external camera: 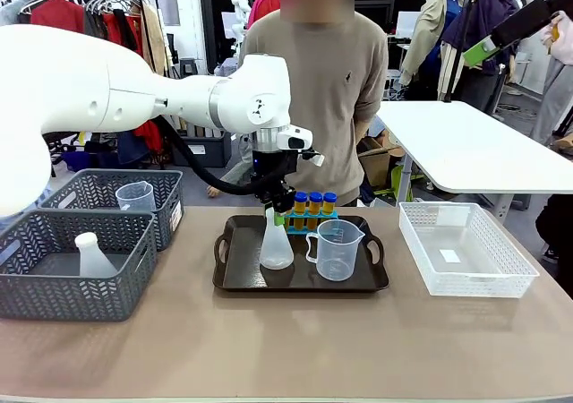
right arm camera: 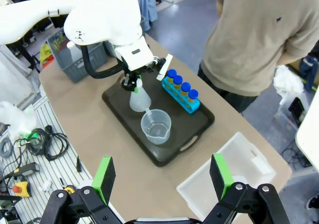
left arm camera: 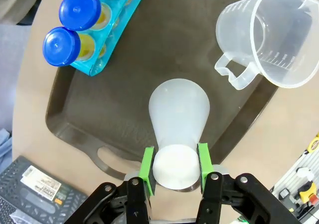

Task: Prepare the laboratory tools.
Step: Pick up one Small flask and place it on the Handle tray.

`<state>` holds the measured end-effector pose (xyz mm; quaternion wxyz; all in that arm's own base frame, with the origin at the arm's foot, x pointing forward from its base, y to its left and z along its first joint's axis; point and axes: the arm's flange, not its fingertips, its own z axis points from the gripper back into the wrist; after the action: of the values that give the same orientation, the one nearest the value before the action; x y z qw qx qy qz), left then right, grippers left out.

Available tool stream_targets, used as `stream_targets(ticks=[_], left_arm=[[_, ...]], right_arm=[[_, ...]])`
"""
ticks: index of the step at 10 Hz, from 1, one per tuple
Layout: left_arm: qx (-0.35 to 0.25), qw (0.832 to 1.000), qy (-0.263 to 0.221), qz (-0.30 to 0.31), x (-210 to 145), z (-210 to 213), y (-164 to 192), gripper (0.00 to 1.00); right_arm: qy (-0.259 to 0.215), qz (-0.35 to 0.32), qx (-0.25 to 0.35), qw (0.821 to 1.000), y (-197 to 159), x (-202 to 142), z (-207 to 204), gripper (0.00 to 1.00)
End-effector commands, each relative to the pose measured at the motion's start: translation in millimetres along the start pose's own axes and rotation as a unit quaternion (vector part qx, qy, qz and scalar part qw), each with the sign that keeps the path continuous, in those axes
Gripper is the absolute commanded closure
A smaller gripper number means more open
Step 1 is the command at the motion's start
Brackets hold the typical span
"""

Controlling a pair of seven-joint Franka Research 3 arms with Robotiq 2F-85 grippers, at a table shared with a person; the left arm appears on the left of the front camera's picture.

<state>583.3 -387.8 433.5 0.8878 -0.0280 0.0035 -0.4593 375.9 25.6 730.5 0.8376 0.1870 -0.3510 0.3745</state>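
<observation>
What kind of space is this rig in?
Probably a robot data-collection room, not a real lab: clothes racks behind, folding table, cables and tools on the floor, lab props on a tray.

Even, bright overhead light is seen throughout, with soft shadows cast. Edges are bowed in both wrist views. Nearby green pads (left arm camera: 147, 169) are slightly blurred.

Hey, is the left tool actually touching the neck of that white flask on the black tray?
Touching. In the left wrist view the left tool has both green pads pressed flat against the neck of the flask, with no gap on either side.
</observation>
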Motion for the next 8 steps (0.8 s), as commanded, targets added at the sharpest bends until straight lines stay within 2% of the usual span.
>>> stream_targets(ticks=[1, 6, 8], left_arm=[[-0.013, 1.000, -0.004, -0.009, -1.9, 3.1, 0.9, 0.93], [-0.022, 1.000, -0.008, 0.019, -10.6, 17.9, 5.0, 0.00], [-0.022, 0.999, -0.024, 0.034, -19.7, 36.9, 8.5, 0.00]], right_arm=[[-0.002, 0.003, 0.002, 1.000, 0.6, 0.3, 1.6, 0.00], [-0.002, 0.003, 0.002, 1.000, 0.6, 0.3, 1.6, 0.00], [-0.002, 0.003, 0.002, 1.000, 0.6, 0.3, 1.6, 0.00]])
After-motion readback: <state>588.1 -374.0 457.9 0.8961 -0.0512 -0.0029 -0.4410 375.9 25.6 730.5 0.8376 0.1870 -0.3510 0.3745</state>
